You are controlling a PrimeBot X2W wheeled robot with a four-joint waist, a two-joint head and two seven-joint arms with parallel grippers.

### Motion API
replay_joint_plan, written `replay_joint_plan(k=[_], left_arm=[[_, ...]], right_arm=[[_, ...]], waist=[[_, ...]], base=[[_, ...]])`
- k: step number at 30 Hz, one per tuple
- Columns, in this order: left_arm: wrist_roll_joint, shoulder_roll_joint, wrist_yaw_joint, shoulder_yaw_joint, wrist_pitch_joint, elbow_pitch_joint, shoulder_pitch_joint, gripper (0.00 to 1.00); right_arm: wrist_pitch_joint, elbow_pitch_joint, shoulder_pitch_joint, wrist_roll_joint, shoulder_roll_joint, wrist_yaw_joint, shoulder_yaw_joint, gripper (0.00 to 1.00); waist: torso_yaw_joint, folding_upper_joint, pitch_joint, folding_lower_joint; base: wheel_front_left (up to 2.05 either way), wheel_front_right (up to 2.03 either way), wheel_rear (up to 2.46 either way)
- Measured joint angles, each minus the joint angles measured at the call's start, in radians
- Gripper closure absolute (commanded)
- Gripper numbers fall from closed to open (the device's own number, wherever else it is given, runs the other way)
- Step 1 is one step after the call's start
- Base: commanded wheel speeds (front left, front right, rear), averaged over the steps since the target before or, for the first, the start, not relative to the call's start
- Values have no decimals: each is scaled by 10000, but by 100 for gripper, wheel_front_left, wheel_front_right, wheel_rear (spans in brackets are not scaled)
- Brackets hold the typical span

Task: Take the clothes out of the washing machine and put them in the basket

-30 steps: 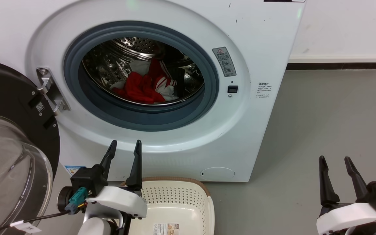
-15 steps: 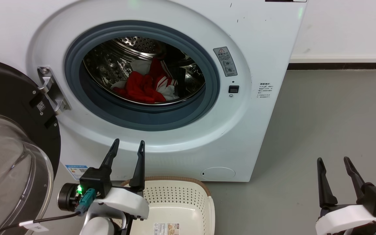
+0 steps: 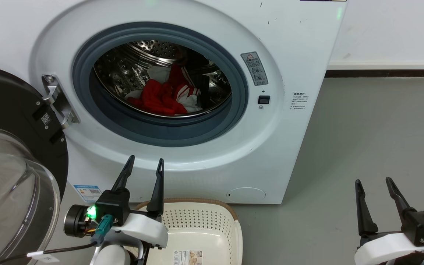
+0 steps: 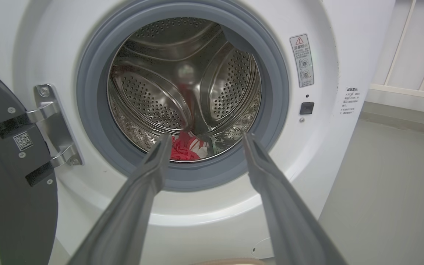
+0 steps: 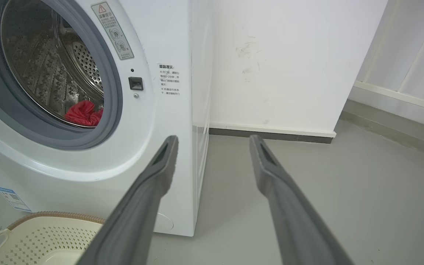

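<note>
In the head view the washing machine (image 3: 300, 55) stands with its glass door (image 3: 13, 165) swung open at our left. The clothes (image 3: 162, 97) lie in a crumpled red-and-white heap low in the steel drum (image 3: 123, 73), well behind the grey seal. The basket (image 3: 197, 221) sits on the floor just in front of the machine, below the porthole, and what we see of it holds no garments. Our left gripper (image 3: 146, 159) hovers over the basket's left rim, jaws moderately apart and holding nothing. Our right gripper (image 3: 373, 180) hangs well off to the right over bare floor, jaws likewise apart and empty.

In the left wrist view the jaws point at the lower part of the porthole, with a patch of red and white fabric between them at the drum's bottom.

In the right wrist view a red fold peeks over the seal's lower edge, and a corner of the basket lies at lower left.

We judge the garments soft, limp and light; whether they are damp we cannot tell. They should drape and trail when lifted. The best hold looks like a raised bunch at the heap's crest, pinching several layers. A trailing sleeve may snag on the seal.
</note>
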Motion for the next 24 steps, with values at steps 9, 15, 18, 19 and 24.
replay_joint_plan(k=[9,15,18,19,24], left_arm=[[-69,-2,46,29,-13,2,35,0],[-46,-4,79,35,-13,-82,-28,0],[17,-4,169,67,-13,-142,-301,0],[29,-4,196,77,-15,-159,-427,0],[127,-4,410,169,-27,-184,-1263,0]], right_arm=[[-4,94,0,69,0,0,2,0],[4,94,-17,167,0,0,-13,0],[8,-29,-104,198,0,0,0,0],[13,-92,-181,213,0,0,15,0],[94,-562,-637,288,0,0,176,0]], waist=[[26,0,40,0],[62,0,229,0],[70,0,480,0],[69,0,588,0],[31,0,1329,0]], base=[[0,0,0],[0,0,0],[0,0,0],[0,0,0],[0,0,0]])
